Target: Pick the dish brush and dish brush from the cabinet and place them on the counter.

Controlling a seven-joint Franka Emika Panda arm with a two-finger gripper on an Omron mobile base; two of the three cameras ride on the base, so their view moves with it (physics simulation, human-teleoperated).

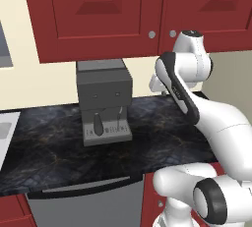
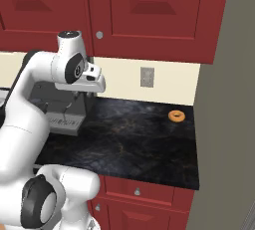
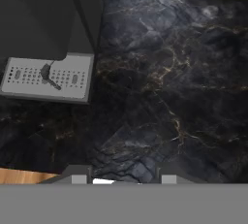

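With cabinet (image 1: 98, 14) doors shut, brushes unseen, presumably light, stiff, best gripped mid-handle; gripper (image 3: 121, 179) hung part-open, empty, over counter (image 3: 184, 97).

Two base views behind the arm, sharing the counter (image 1: 59, 152), hand view close, looking down on it.
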